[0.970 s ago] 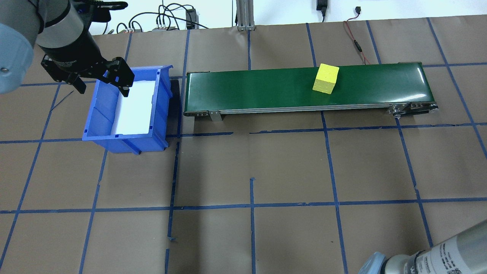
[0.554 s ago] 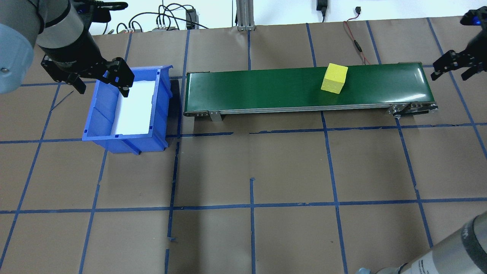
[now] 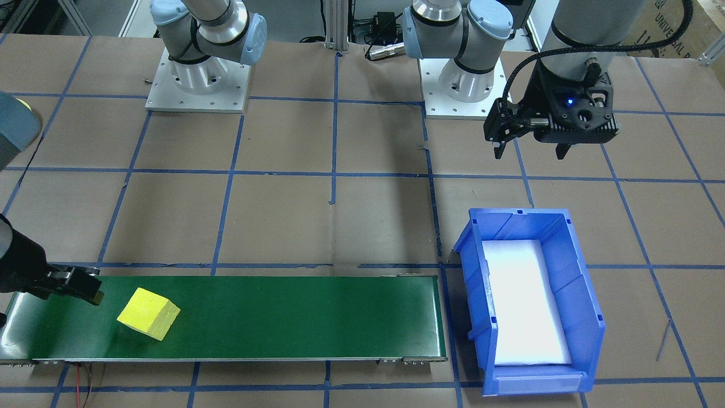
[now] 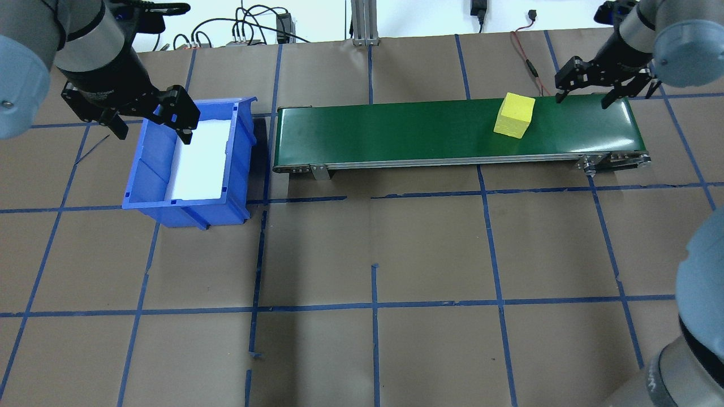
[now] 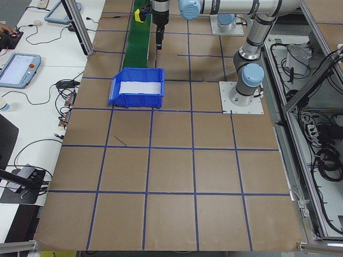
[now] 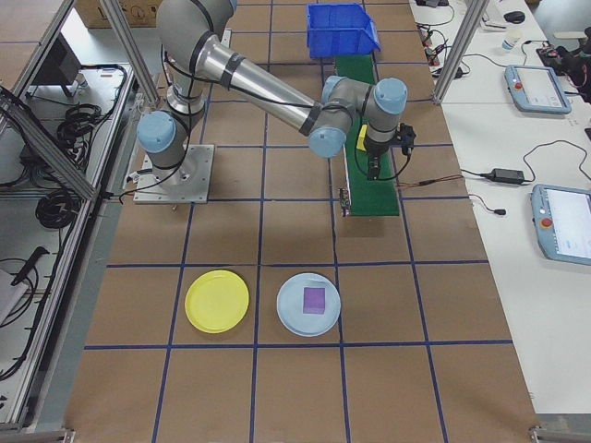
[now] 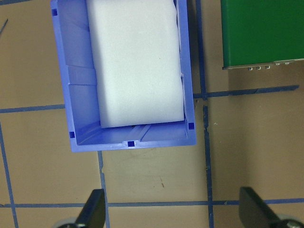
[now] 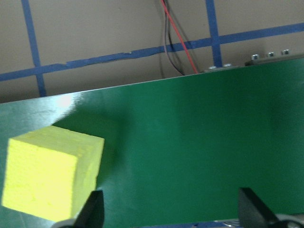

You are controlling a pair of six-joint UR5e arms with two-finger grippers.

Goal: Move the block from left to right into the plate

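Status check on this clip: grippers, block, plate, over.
Both grippers open: left gripper over blue bin, right gripper above belt end. Yellow block on belt, ungrasped. Yellow plate empty. Nothing blocking.

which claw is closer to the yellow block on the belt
Right. The right claw hangs open just past the yellow block; the left claw sits over the blue bin.

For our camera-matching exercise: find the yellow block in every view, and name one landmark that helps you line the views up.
Front-facing: yellow block lower left, on the green belt.
Overhead: upper right, on the belt.
Left side: tiny, top edge.
Right side: upper middle, partly hidden by the arm.
Left wrist: not in view.
Right wrist: lower left.
Shared landmark: the green belt.
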